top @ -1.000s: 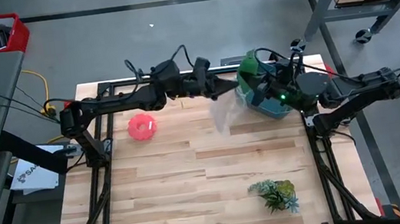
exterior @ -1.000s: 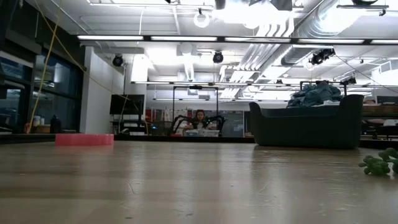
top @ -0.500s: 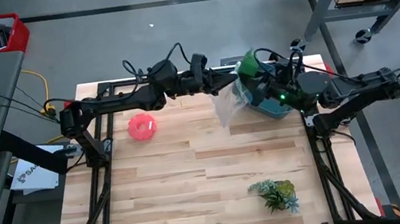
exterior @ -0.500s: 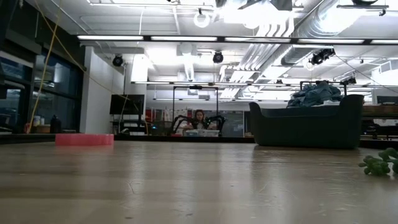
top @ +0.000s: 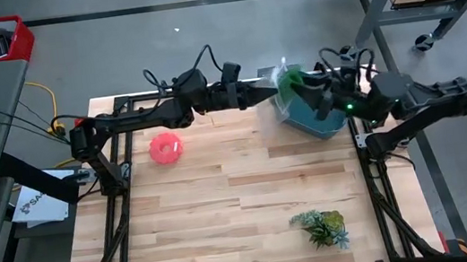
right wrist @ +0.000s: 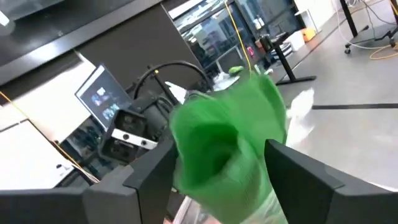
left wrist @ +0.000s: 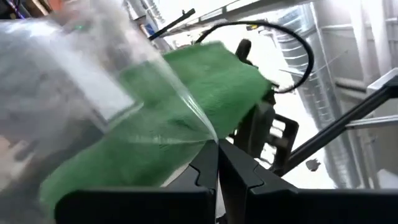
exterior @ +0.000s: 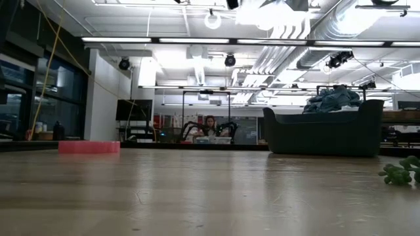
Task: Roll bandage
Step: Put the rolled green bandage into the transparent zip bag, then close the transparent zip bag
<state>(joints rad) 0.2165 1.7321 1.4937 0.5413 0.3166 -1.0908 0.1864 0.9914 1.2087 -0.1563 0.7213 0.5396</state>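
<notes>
The green bandage [top: 291,78] is a rolled-up bundle held in the air over the far end of the teal tub [top: 318,123], partly inside a clear plastic bag [top: 278,77]. My right gripper [top: 304,91] is part open around the bandage [right wrist: 221,140]. My left gripper [top: 271,92] comes from the table's left and is shut on the bag [left wrist: 124,74]. The bandage shows through the bag in the left wrist view [left wrist: 155,130]. Neither gripper shows in the low view. My left gripper pinches an edge of the clear bag [left wrist: 210,135] between its two shut fingertips, coming about level from the table's left. The bag is lifted clear, wrapped over the bandage. My right gripper has the green bandage bundle [right wrist: 249,155] between its two parted fingers [right wrist: 292,168], coming from the table's right. The bundle is lifted clear above the tub, its end sticking out past the fingers.
A pink ring [top: 164,147] lies on the table's left part. A leafy plant sprig [top: 321,226] lies near the front right. The teal tub [exterior: 325,131] looks empty. A person sits far off in the room [exterior: 210,124].
The bag, which hung slack below the grippers toward the table, has been drawn up and now bunches around the bandage. My left gripper has risen a little toward the far edge. My right arm has shifted slightly toward the table's right.
</notes>
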